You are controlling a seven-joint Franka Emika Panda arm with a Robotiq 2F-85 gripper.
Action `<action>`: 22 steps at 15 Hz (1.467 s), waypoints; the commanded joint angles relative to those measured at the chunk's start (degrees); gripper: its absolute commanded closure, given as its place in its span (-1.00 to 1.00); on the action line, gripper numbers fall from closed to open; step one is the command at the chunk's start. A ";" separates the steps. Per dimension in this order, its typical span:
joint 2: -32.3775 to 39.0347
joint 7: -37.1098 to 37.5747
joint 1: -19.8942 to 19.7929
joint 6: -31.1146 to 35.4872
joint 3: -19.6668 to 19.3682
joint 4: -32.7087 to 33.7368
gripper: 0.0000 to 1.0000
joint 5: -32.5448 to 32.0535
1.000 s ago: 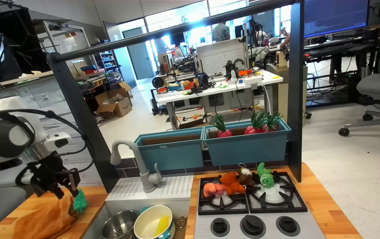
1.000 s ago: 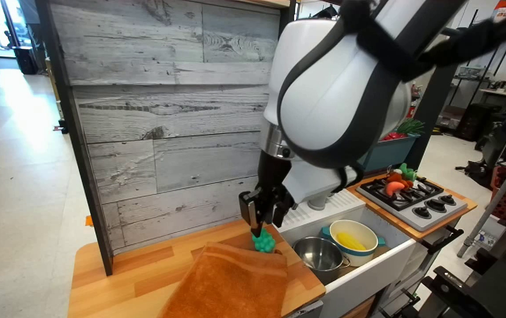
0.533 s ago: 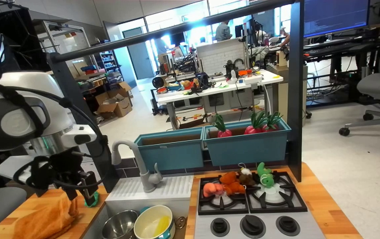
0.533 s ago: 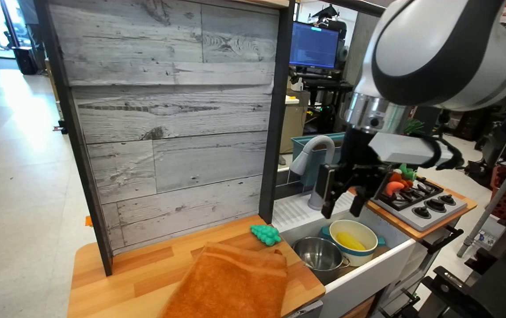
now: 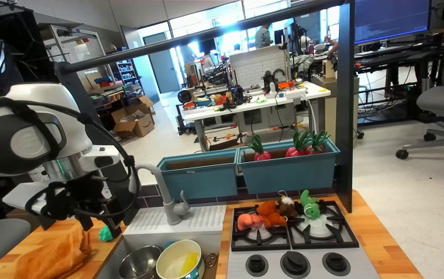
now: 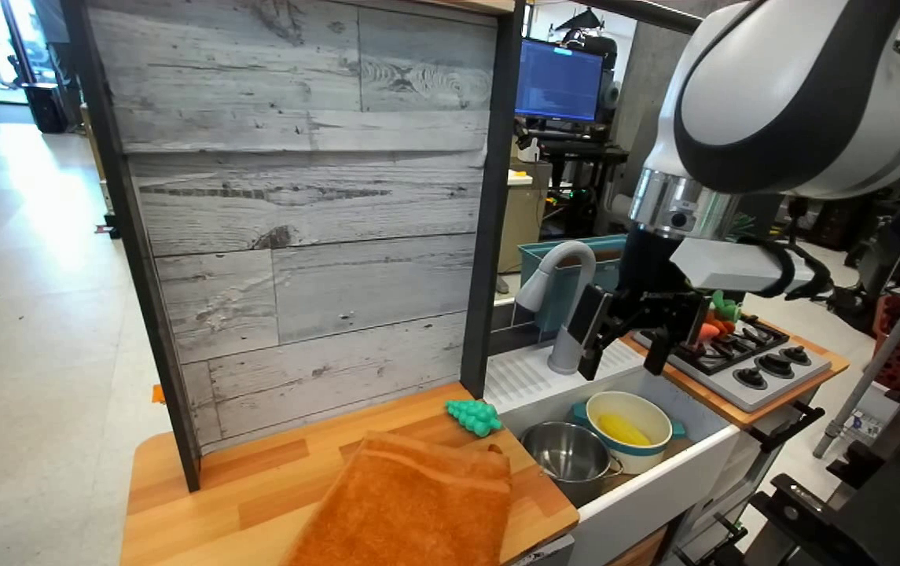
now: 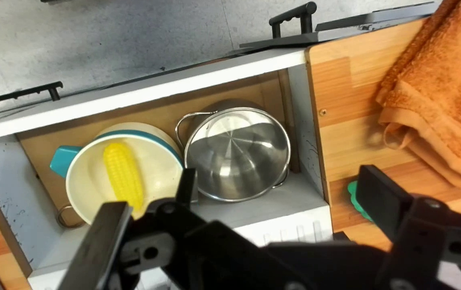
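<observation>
The pincer point(image 6: 622, 363) hangs in the air by the sink point(image 7: 141, 96), spread wide and gripping nothing; inside the sink a steel pot point(image 7: 238, 161) sits beside a cream pot point(image 7: 160, 163) holding a yellow corn cob point(image 7: 123, 173). On the wooden counter point(image 6: 261, 491) next to it lie green grapes point(image 6: 473, 417), with an orange towel point(image 6: 410, 499) near them. Farther off, soft toys point(image 5: 273, 219) rest on the stove point(image 5: 274, 256), and behind it radishes point(image 5: 261, 156) stand in a blue planter point(image 5: 287, 172).

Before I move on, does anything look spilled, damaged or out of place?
Yes: the orange, brown, salmon and green plush toys lie on the black stove grates, odd since cookware usually stands there. I see no spill or damage. The yellow toy corn cob lies inside the round cream pot, and the open black gripper holds nothing.
</observation>
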 commanded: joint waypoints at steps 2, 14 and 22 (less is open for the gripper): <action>6.82 6.22 10.01 -0.96 -6.55 9.67 -1.00 -5.69; 28.23 7.75 15.79 1.87 -6.60 33.19 -1.00 -6.22; 29.29 7.38 15.93 3.06 -6.59 34.34 0.27 -6.20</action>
